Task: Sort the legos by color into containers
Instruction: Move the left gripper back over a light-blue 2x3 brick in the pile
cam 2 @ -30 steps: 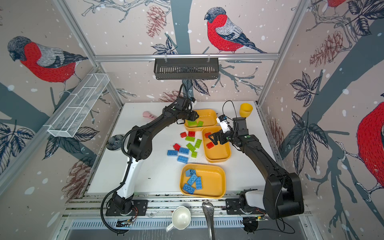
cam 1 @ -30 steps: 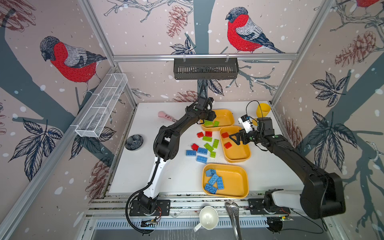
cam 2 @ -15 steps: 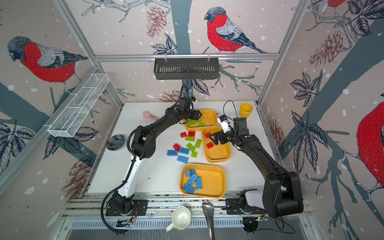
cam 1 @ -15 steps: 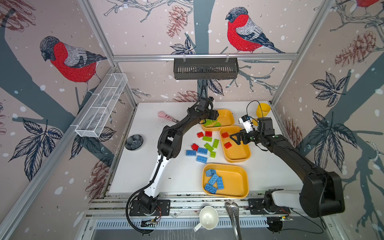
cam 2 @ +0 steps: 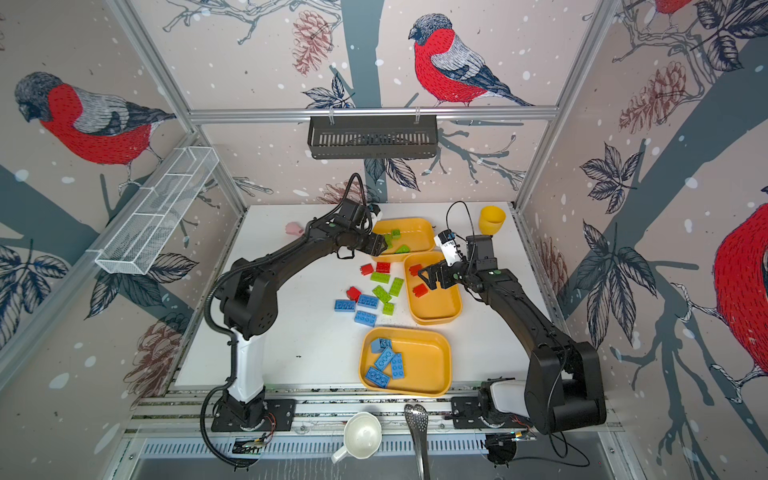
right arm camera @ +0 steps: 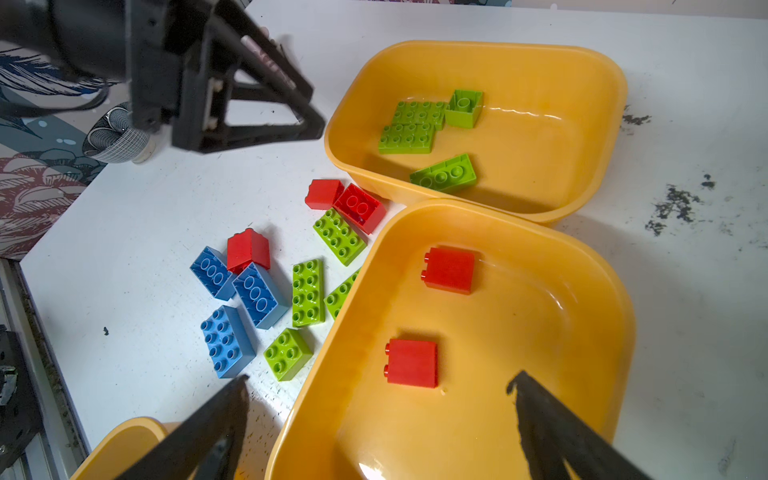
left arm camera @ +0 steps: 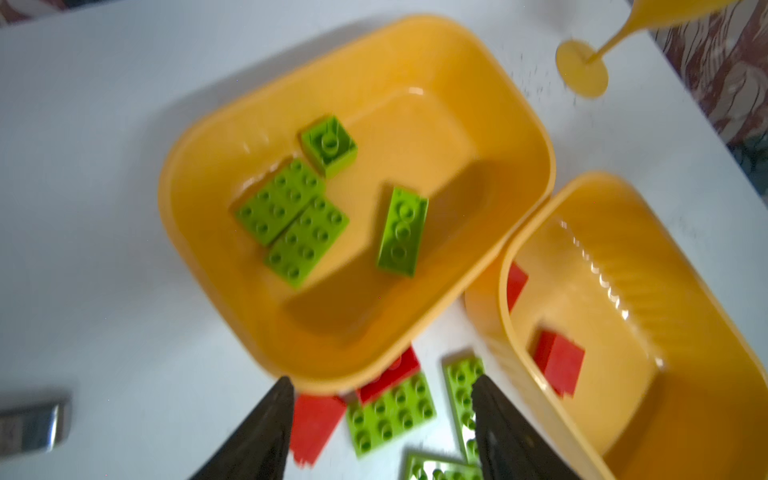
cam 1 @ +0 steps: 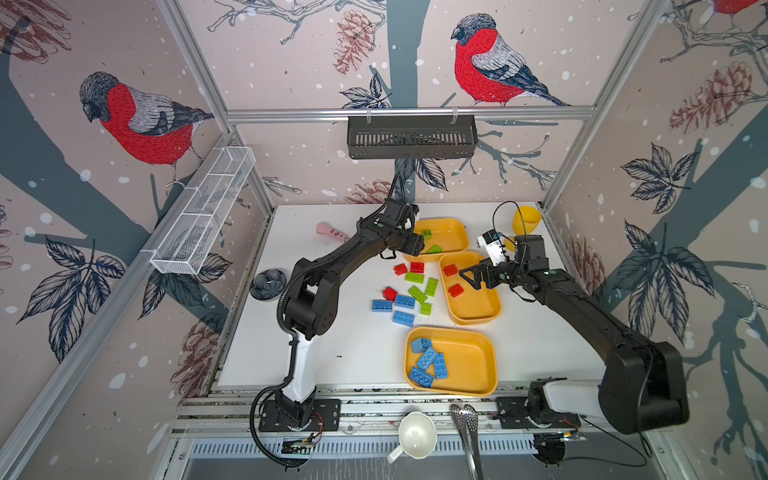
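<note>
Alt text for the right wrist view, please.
The open right pincer hovers over a yellow-orange plastic tray holding two red studded bricks. A second such tray holds four lime green bricks; more red, green and blue bricks lie loose on the white table.

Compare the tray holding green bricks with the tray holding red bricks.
The green-brick tray holds four lime bricks; the red-brick tray holds two red bricks. The green-brick tray sits at the back of the table, lying crosswise; the red-brick tray sits nearer the front, running front to back. Both are shallow yellow-orange trays with rounded corners, rims apparently touching.
</note>
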Available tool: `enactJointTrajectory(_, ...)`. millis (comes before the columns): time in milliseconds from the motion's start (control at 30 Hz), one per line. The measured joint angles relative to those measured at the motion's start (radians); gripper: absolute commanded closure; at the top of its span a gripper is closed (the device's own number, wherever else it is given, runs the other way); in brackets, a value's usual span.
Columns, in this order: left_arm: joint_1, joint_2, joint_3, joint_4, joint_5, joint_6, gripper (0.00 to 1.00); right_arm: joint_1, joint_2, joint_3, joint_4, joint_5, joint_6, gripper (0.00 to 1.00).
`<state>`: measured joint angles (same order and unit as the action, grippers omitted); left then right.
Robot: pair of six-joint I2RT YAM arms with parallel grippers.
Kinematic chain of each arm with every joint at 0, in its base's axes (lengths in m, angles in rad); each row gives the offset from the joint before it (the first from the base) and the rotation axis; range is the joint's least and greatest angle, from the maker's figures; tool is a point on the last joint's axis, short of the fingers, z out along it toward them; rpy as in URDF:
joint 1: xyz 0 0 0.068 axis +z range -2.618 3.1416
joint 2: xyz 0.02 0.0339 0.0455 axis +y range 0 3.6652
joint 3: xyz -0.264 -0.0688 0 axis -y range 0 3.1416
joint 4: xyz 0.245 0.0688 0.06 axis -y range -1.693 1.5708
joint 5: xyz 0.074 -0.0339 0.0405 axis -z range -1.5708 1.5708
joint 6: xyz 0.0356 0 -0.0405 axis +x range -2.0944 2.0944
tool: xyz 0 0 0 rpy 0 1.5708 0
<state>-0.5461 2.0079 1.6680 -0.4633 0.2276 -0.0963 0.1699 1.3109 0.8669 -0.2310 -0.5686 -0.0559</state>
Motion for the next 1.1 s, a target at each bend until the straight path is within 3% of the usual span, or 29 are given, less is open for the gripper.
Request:
enactJointTrajectory(267,-0.023,-0.209,-0.266,-0.088,-0.059,0.058,0.33,0.020,0.013,-0.001,0.000,0.000,0.000,0.01)
enactJointTrajectory(533,-0.034,-0.320,-0.415,-0.198,-0.074,0.305,0.38,0.034,0.018,-0.002,0.000,0.000,0.000,0.00)
enactJointTrajectory(767,-0.034,-0.313,-0.451,-0.261,-0.079,0.525,0.39,0.043,0.020,-0.007,0.000,0.000,-0.001,0.01)
enactJointTrajectory(1100,-0.047,-0.232,-0.488,-0.218,-0.138,0.669,0.42,0.043,0.019,-0.018,0.000,0.000,-0.001,0.01)
